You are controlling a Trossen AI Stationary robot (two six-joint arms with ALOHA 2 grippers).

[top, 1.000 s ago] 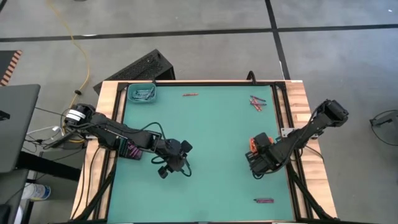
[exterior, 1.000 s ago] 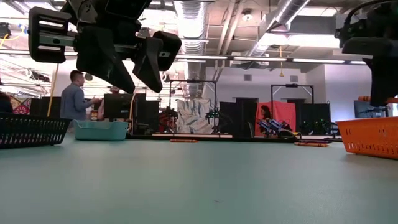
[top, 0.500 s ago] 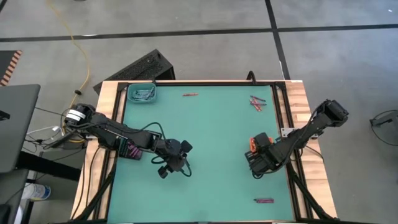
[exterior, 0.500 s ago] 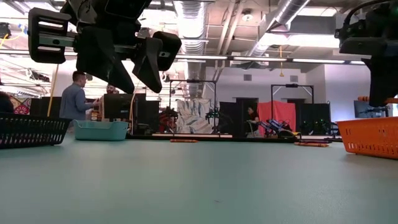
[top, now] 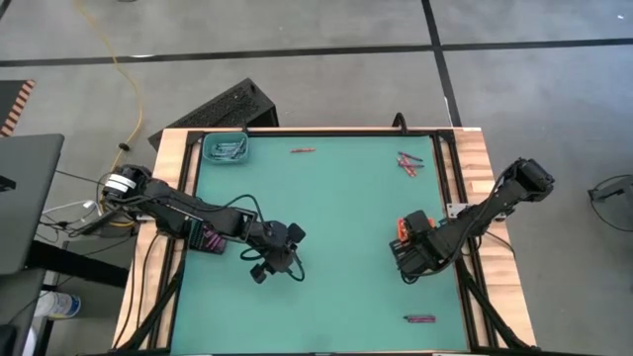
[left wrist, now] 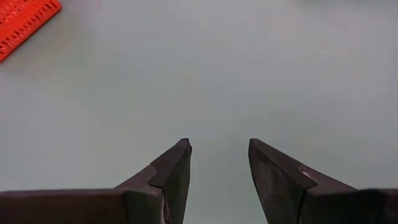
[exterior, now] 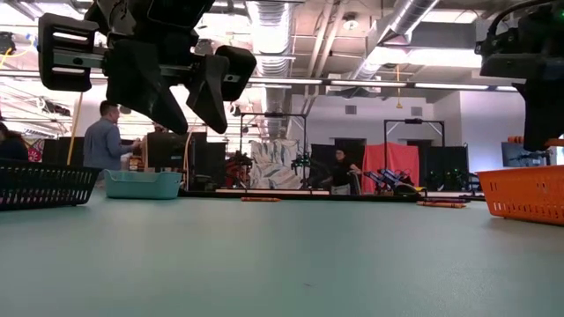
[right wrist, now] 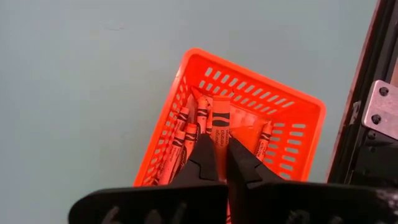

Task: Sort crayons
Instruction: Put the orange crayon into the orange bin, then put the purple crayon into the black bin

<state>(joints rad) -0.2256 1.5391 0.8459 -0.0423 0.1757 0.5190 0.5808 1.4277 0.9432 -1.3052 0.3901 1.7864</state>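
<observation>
My right gripper (right wrist: 219, 155) hangs over the orange tray (right wrist: 292, 134) at the table's right side and is shut on an orange-red crayon (right wrist: 221, 121). Several orange-red crayons (right wrist: 186, 134) lie in that tray. My left gripper (left wrist: 217, 146) is open and empty, raised above bare table left of the middle (top: 277, 255). A black tray (top: 208, 235) holds purple crayons. A teal tray (top: 226, 148) at the far left holds pale ones. Loose crayons lie flat at the far edge (top: 302, 150), the far right (top: 409, 163) and the near right (top: 419, 318). My right gripper pinches the orange-red crayon between its two fingers (right wrist: 202, 158). The fingers point down from above and cross the crayon. The crayon lies roughly level between the fingertips, over the inside of the orange tray; whether it touches the crayons there, I cannot tell.
The table's black frame and a metal bracket (right wrist: 379, 112) run just right of the orange tray. The green mat (top: 346, 218) between the two arms is bare. In the low view, people stand in the room (exterior: 107, 132) beyond the table.
</observation>
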